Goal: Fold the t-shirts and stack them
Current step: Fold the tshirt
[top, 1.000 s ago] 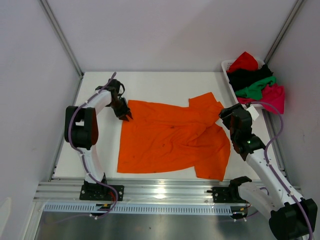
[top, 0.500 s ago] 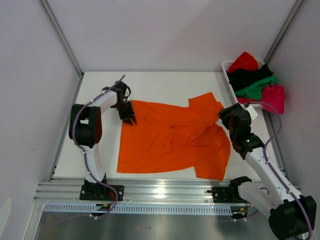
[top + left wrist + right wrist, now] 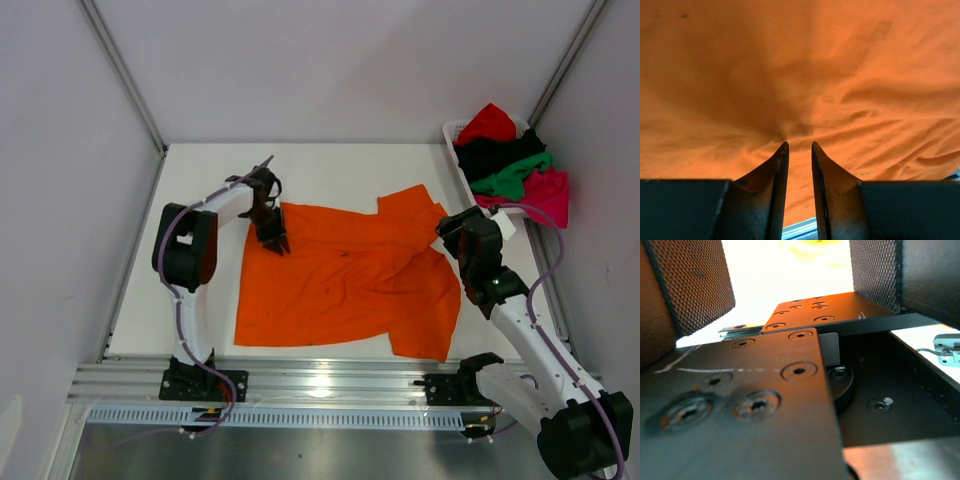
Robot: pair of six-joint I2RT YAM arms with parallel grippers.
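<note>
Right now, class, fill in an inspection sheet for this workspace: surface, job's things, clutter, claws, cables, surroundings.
Surface: white table, its middle covered by cloth.
Job's things: orange shirt spread out, rumpled on its right side; red shirt, black shirt, green shirt and pink shirt heaped in the basket at the far right corner.
Clutter: nothing seen.
Claws: left claw nearly shut, empty over the orange shirt near its far left corner; right claw open, holding nothing.
Cables: purple left cable and right cable loop along the arms.
Surroundings: white walls; metal rail at the near edge.
</note>
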